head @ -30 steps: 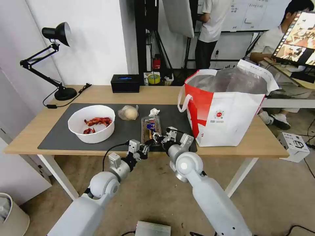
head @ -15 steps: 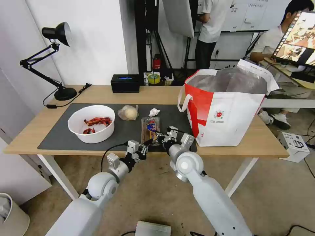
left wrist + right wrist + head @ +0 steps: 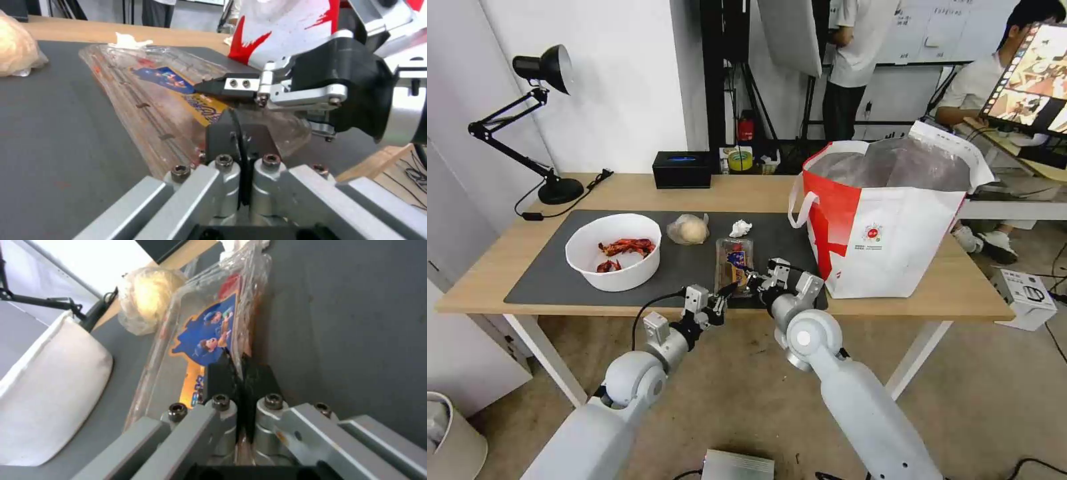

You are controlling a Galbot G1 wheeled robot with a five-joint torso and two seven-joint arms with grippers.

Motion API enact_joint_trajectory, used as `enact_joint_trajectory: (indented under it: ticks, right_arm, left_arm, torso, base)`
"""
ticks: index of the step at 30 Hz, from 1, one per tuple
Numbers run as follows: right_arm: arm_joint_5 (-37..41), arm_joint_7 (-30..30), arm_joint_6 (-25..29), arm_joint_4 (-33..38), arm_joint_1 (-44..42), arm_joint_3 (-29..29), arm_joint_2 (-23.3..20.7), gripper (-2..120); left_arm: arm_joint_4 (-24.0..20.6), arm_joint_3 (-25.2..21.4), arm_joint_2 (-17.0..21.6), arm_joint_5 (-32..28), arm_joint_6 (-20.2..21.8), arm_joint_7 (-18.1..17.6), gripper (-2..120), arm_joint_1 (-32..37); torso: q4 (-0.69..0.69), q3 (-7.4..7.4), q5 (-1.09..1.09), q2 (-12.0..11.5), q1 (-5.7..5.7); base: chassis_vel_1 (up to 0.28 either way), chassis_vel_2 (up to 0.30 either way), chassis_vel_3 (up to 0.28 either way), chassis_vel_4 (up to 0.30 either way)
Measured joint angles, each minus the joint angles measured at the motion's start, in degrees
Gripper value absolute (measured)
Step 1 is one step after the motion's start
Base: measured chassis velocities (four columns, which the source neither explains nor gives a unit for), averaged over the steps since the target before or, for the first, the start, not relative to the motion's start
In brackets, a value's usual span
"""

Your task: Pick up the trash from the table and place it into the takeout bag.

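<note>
The trash lies on the table's [image 3: 647,190] dark mat [image 3: 680,270]. The clear plastic tray [image 3: 734,257] with a blue label is in the middle. My left gripper [image 3: 727,291] is shut on its near end [image 3: 146,96], fingers pressed together [image 3: 240,128]. My right gripper [image 3: 752,277] is shut on the tray's right edge [image 3: 209,330], close beside the left one. A crumpled tissue [image 3: 740,229] and a clear bag around a pale lump [image 3: 688,229] lie behind the tray. The white bowl [image 3: 614,250] with red shells stands to the left. To the right stands the takeout bag [image 3: 887,233], its mouth open.
A black tissue box [image 3: 681,169] sits at the table's back edge, and a black desk lamp [image 3: 554,187] at the back left. The takeout bag's loop handle [image 3: 800,203] hangs toward the mat. Bare wood lies left of the mat and in front of the bag.
My left gripper has stayed at the tray's near end. The right gripper and the tray have barely shifted.
</note>
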Motion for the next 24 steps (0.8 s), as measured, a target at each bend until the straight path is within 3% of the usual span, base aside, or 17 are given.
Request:
enact_joint_trajectory:
  ticks: [3, 9, 16, 21, 24]
  right_arm:
    - [0.0, -0.6, 0.4, 0.1, 0.0, -0.1, 0.0, 0]
    - [0.0, -1.5, 1.1, 0.7, 0.3, -0.4, -0.1, 0]
    - [0.0, -1.5, 1.3, 1.3, 0.4, -0.7, -0.2, 0]
    - [0.4, -1.4, 1.3, 2.1, 0.4, -1.1, -0.6, 0]
    - [0.6, -1.4, 1.3, 2.5, 0.4, -1.3, -0.9, 0]
  left_arm:
    - [-0.3, -0.4, 0.1, -0.4, 0.0, -0.1, 0, 0.1]
    - [-1.8, -1.8, 1.0, -1.7, 0.0, -0.3, 25, 0.7]
    - [-3.8, -4.2, 2.0, -3.5, 0.2, -1.1, 45, 2.0]
    - [-6.3, -8.6, 2.6, -5.1, 0.7, -1.8, 69, 5.1]
    - [-7.4, -11.1, 2.6, -5.4, 0.9, -1.9, 77, 7.1]
  torso:
    - [0.00, 0.00, 0.00, 0.0, 0.00]
    - [0.00, 0.00, 0.00, 0.0, 0.00]
    - [0.00, 0.00, 0.00, 0.0, 0.00]
    - [0.00, 0.00, -0.01, 0.0, 0.00]
    - [0.01, 0.00, -0.01, 0.0, 0.00]
  base:
    - [0.000, 0.000, 0.000, 0.000]
    - [0.000, 0.000, 0.000, 0.000]
    - [0.000, 0.000, 0.000, 0.000]
    - [0.000, 0.000, 0.000, 0.000]
    - [0.000, 0.000, 0.000, 0.000]
